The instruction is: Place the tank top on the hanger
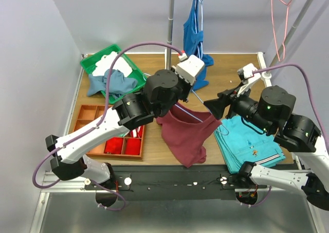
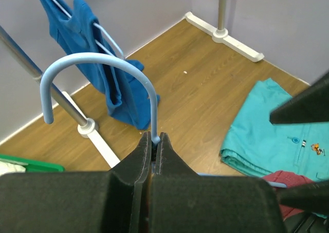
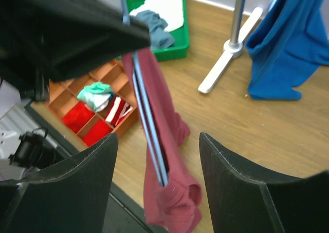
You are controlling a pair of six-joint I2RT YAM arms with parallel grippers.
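**Maroon tank top draped on the pale hanger**

The maroon tank top [image 1: 187, 135] hangs crumpled and lopsided from the pale blue wire hanger [image 2: 97, 59], over the table's near middle. The left gripper [image 2: 153, 139] is clenched on the hanger's neck, below the hook. The right gripper [image 3: 158, 138] stands released, with cloth and wire between its jaws. Folded turquoise trousers [image 1: 249, 140] lie just beside.

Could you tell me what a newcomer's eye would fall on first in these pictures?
The maroon tank top, draped on the pale blue hanger above the middle of the table, catches the eye first. The left gripper is shut on the hanger's neck just below the hook, while the right gripper stands open around the hanger's arm and the cloth. At the back, a blue top hangs.
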